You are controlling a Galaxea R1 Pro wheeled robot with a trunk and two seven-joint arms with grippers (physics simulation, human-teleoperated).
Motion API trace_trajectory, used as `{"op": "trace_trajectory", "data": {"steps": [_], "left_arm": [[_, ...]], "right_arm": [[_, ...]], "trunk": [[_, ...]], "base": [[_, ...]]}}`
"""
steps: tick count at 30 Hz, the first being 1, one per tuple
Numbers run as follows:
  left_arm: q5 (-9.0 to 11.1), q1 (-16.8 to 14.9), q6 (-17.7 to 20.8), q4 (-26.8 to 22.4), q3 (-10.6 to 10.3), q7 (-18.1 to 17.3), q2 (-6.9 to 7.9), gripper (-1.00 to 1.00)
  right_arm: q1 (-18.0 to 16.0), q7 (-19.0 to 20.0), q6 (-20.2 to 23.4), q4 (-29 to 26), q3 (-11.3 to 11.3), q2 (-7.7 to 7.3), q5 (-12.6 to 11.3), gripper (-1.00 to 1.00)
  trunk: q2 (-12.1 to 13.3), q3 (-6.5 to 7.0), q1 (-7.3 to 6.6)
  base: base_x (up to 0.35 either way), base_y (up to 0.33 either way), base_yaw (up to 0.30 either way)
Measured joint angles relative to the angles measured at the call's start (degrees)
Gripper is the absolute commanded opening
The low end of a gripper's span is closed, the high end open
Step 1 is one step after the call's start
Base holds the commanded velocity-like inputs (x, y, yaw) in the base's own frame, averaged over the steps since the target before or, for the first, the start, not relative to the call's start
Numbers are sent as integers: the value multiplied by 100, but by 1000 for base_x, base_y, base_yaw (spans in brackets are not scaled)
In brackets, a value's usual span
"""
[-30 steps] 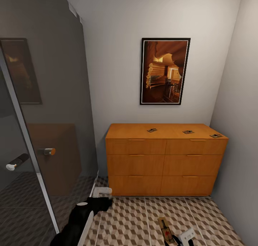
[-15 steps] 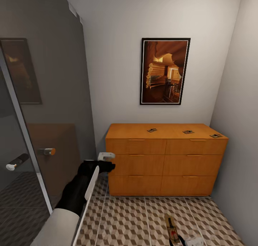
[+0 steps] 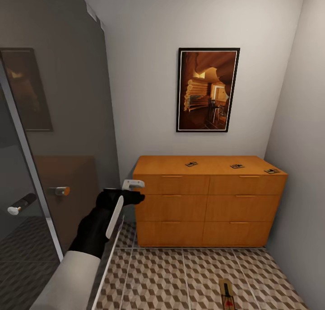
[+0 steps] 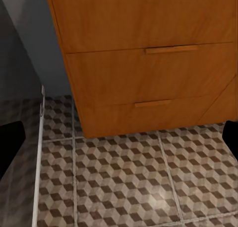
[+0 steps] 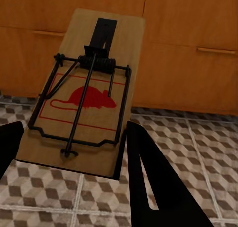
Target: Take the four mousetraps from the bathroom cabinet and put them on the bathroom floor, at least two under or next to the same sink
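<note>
Left arm has come up from near the floor over the last second: in the head view the left gripper (image 3: 134, 184) now sits level with the top drawer at the cabinet's (image 3: 207, 206) left edge, while the trap at the bottom edge has slid lower and further right. Head view: three mousetraps (image 3: 191, 164) lie on the cabinet's top surface, one near the middle, one right of it (image 3: 237, 166), one at the right corner (image 3: 271, 171); the fourth mousetrap (image 3: 227, 295) is low over the bathroom floor (image 3: 171, 274); can't tell from this view if it touches the tiles. Left wrist view: looks down at the lower drawers and tiles, dark finger edges far apart at both sides, nothing between them, so the left jaws are wide open and empty. Right wrist view: right gripper (image 5: 69, 147) has its jaws closed on the near end of the fourth trap, red mouse print and wire bar up, board tilted off the floor. Step in hand, as I read it: setting down trap one with the right, pre-positioning the left for trap two. Next: lower and release the right, then lift the left above the top surface and reach right to the nearest trap.
</note>
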Motion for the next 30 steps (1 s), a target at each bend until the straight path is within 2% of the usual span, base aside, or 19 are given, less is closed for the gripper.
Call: {"op": "trace_trajectory", "data": {"steps": [7,8,13,19,25,30], "left_arm": [[-182,55,9,-146,-194,-175,189,100],[-154,88,-23,-114,-227,-205,172,100],[-19,234,-184,47,-66,-117,174,100],[65,262,-376,240,130,57,163,100],[73,262,-569,433,30,225,64,100],[74,257,-571,272,-133,154,17,100]], "right_arm": [[197,21,199,-25,-19,158,-38,-100],[230,25,232,-20,-5,186,-41,-100],[393,-71,139,-12,-7,239,14,-100],[368,-119,-49,-11,-7,248,37,-100],[364,-125,-224,-7,-2,256,37,-100],[364,-126,-185,4,0,256,32,-100]], "trunk": [[0,0,0],[0,0,0],[0,0,0],[0,0,0],[0,0,0],[0,0,0]], "base": [[0,0,0],[0,0,0],[0,0,0],[0,0,0],[0,0,0],[0,0,0]]}}
